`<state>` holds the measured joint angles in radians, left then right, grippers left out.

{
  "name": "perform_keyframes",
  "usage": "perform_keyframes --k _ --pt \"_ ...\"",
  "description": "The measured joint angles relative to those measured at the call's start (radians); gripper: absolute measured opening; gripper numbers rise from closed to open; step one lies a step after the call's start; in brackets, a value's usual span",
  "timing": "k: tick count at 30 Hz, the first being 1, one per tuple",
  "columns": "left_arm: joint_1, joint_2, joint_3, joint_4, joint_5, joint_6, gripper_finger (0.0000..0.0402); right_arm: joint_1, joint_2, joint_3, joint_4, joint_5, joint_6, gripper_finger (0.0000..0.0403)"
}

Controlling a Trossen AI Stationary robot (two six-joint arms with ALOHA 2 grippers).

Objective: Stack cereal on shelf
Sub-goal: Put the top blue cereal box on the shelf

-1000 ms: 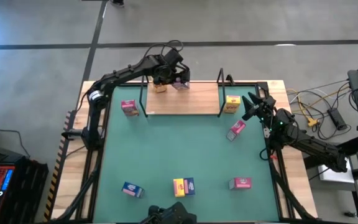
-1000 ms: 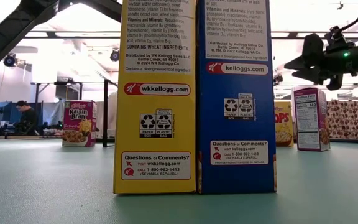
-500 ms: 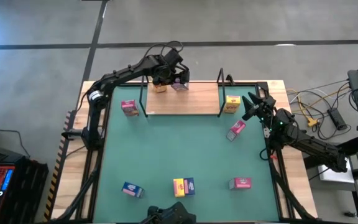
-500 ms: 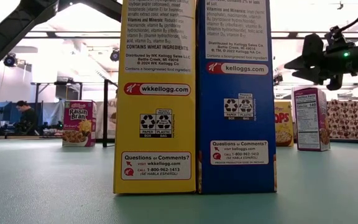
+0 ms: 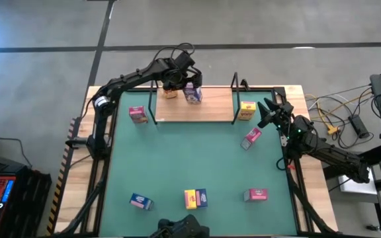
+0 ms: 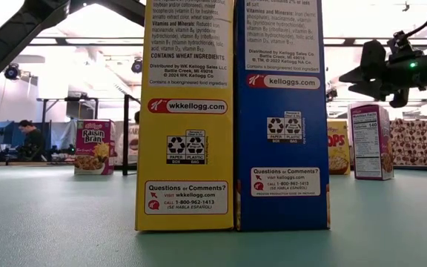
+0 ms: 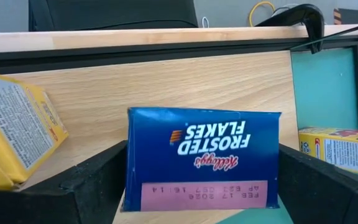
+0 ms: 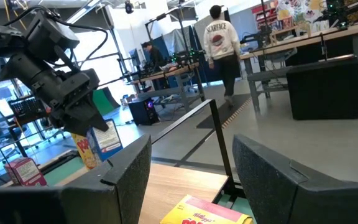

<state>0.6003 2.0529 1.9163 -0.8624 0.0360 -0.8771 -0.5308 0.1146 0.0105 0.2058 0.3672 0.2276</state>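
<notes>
The shelf [image 5: 207, 109] is a light wood board with black wire uprights at the mat's far edge. On it stand a yellow cereal box [image 5: 170, 93] and a blue cereal box [image 5: 192, 95]. My left gripper [image 5: 185, 83] hangs just above the blue box, slanting down, open. In the left wrist view the blue box [image 7: 202, 158] stands on the board [image 7: 216, 81] between the two fingers [image 7: 95, 183], with the yellow box [image 7: 14, 134] beside it. My right gripper [image 5: 265, 113] waits open by the mat's right edge, with nothing between its fingers [image 8: 123, 180].
Loose cereal boxes lie on the green mat [image 5: 177, 158]: pink [image 5: 137, 114] left of the shelf, yellow [image 5: 247, 110] and pink [image 5: 251, 137] to its right, and blue [image 5: 141, 201], a yellow-blue pair [image 5: 196, 198] and pink [image 5: 255, 194] along the near edge. People stand in the room beyond the table.
The blue box has come out from under my left gripper, shifting a little toward the near edge, and now stands on the shelf board. Both arms have kept their places.
</notes>
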Motion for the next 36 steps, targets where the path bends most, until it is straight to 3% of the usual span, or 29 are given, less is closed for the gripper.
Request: perform_keyframes --k 36 --pt "0.007 0.029 0.0 0.069 -0.081 -0.071 0.0347 0.0 0.0 0.0 0.0 0.0 0.0 0.0215"
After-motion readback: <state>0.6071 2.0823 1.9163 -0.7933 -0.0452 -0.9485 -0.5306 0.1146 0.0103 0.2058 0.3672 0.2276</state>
